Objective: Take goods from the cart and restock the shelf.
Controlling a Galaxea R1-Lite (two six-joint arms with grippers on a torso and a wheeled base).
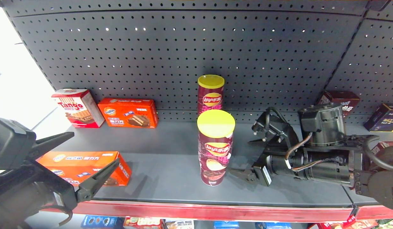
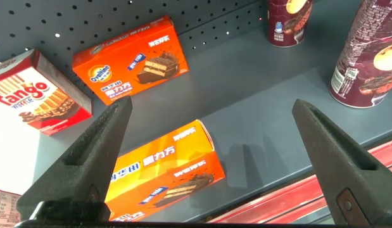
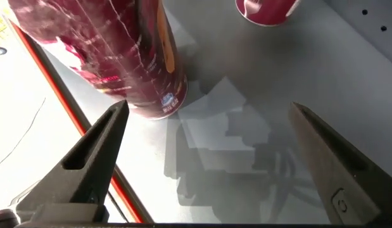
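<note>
Three cameras look at one shelf

The head camera looks forward and down at the grey shelf [image 1: 171, 165] from a little way back. Each wrist camera sits low and close. All three see the front chip can [image 1: 215, 149].

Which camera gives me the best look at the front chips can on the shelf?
The head view: the front chips can shows whole there, from yellow lid to base, standing upright on the shelf. The right wrist view shows its lower body and base close up; the left wrist view shows part of its side and base.
</note>
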